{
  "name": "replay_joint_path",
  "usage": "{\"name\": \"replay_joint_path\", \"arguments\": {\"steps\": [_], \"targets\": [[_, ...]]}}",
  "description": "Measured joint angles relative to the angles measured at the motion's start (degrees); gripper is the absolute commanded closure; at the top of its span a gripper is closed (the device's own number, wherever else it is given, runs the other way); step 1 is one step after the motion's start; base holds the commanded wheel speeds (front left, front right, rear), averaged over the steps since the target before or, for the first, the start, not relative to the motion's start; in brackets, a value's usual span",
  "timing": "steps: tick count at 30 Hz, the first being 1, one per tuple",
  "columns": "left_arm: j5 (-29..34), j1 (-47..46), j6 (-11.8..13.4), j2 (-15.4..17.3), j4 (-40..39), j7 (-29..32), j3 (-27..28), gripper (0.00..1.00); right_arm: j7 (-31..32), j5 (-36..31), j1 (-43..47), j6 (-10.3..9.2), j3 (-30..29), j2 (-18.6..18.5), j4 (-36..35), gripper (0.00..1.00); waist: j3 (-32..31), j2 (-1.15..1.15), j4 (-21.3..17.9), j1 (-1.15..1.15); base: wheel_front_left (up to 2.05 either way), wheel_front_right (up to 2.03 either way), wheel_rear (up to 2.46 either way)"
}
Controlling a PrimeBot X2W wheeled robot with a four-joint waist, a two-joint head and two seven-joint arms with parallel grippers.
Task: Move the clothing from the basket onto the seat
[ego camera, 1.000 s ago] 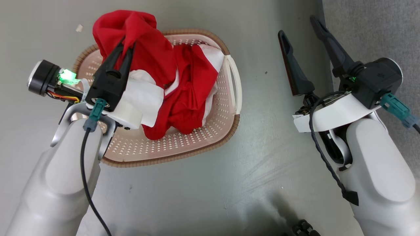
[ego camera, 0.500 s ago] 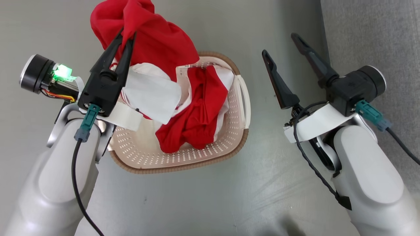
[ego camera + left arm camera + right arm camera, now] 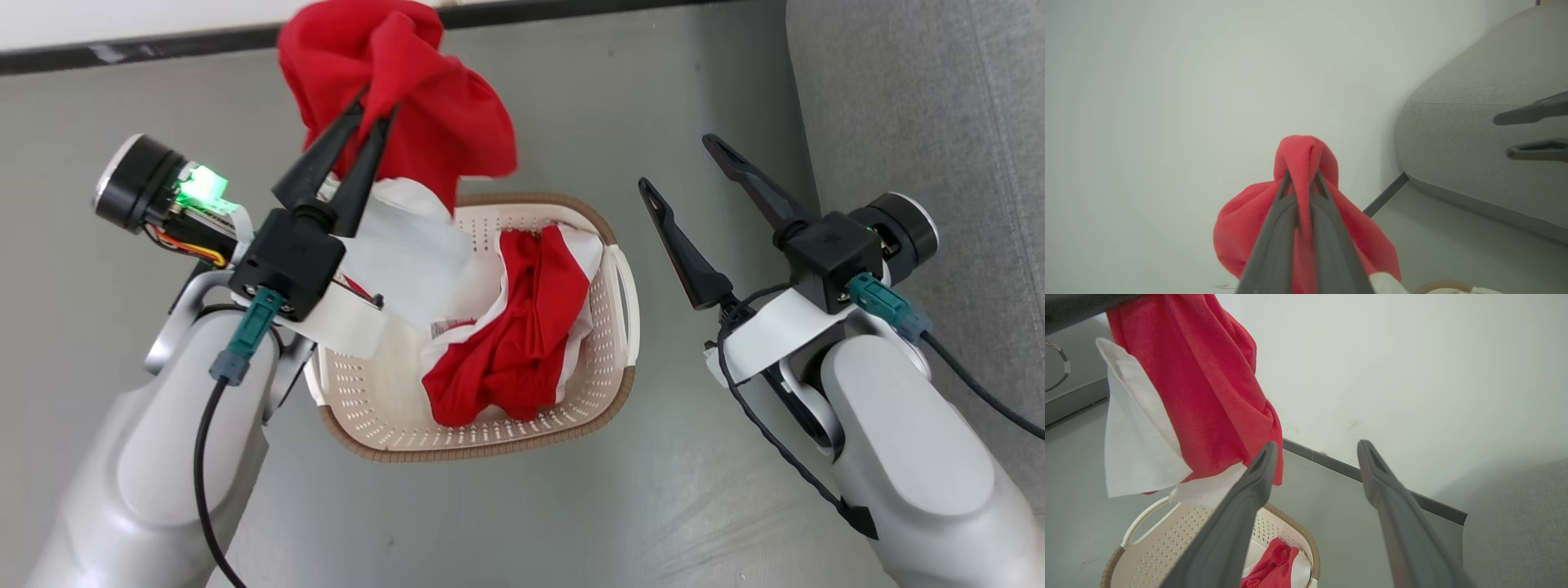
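**A:** Two red-and-white garments. The lifted garment (image 3: pixel 457 122) hangs from the left gripper (image 3: pixel 375 110), whose fingers are pressed together on a bunched red fold, above the basket (image 3: pixel 490 441). The second garment (image 3: pixel 522 351) lies crumpled inside it.

**B:** And the right gripper (image 3: pixel 678 163)?

**A:** Fingers spread, holding nothing, between basket and seat (image 3: pixel 922 106) (the grey sofa on the right).

**B:** How will the cloth handle?

**A:** Soft and light, I'd judge. It drapes limp, with its white panel dangling low, so it could drag on the rim. A pinch on a gathered fold looks secure. For the one in the basket, I'd take the raised red bunch mid-heap, not a thin edge.
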Motion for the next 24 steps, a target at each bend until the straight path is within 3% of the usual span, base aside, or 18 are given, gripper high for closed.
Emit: {"name": "replay_joint_path", "arguments": {"steps": [10, 24], "targets": [[-0.14, 0.48, -3.25, -0.83, -1.08, -0.01, -3.87, 1.00, 0.01, 0.02, 1.23, 0.00, 5.64, -2.82, 3.15, 0.00, -5.64, 0.00, 1.20, 0.00, 0.00, 0.00, 0.00], [-1.53, 2.62, -4.54, -3.30, -2.27, 0.29, -7.67, 1.00, 0.00, 0.54, 0.81, 0.00, 13.50, -4.03, 6.50, 0.00, -12.86, 0.00, 2.89, 0.00, 0.00, 0.00, 0.00]]}}
